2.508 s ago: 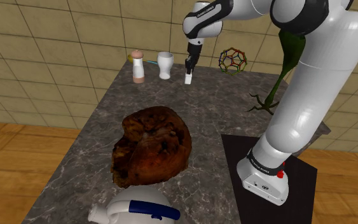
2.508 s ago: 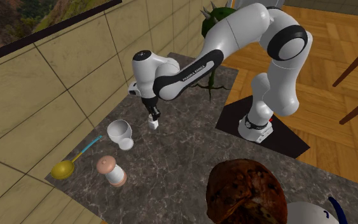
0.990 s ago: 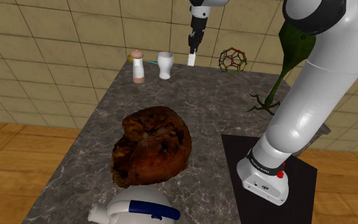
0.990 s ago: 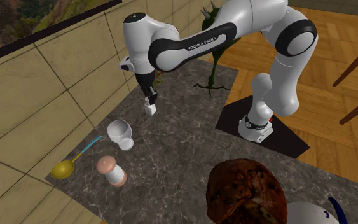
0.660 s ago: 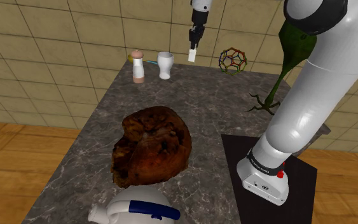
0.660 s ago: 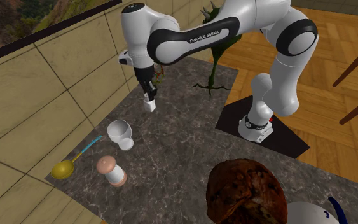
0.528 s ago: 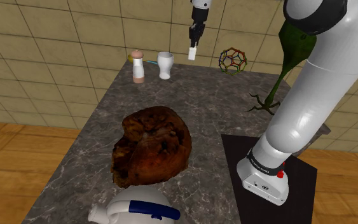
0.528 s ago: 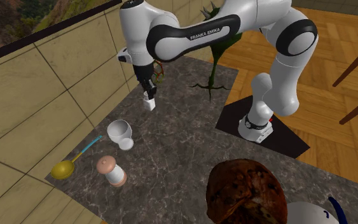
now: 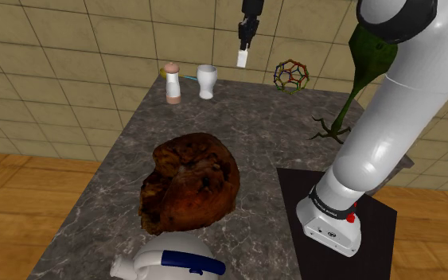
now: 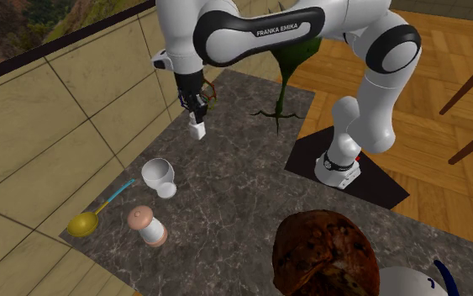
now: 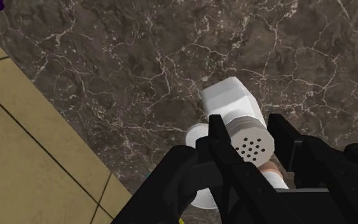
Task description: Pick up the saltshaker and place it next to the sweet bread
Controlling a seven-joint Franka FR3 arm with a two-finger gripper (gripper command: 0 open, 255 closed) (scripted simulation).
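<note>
Saltshaker [image 9: 242,59], small and white, hangs near the top centre of the shoulder view, clamped in the black gripper [image 9: 244,48] well above the far end of the dark marbled desk [image 9: 278,135]. In the wrist view the two fingers [image 11: 220,140] squeeze it just under its perforated cap. The cap faces up toward the hand and the body points down at the stone, so it rides upright and looks unlikely to spill. Sweet bread [image 9: 190,181], a large brown loaf, sits in the lower centre of the shoulder view, well apart from the shaker. A white cup [image 9: 207,81] and a pink-topped grinder [image 9: 173,83] stand at the upper left of the desk, just beside the spot below the gripper. The height probably serves to clear them. This looks like the carrying stage, with the placing not yet done. Bare stone to the right of the loaf seems the easiest landing place. A white and blue object [image 9: 178,258] at the bottom edge crowds the loaf's near side and is best avoided.
</note>
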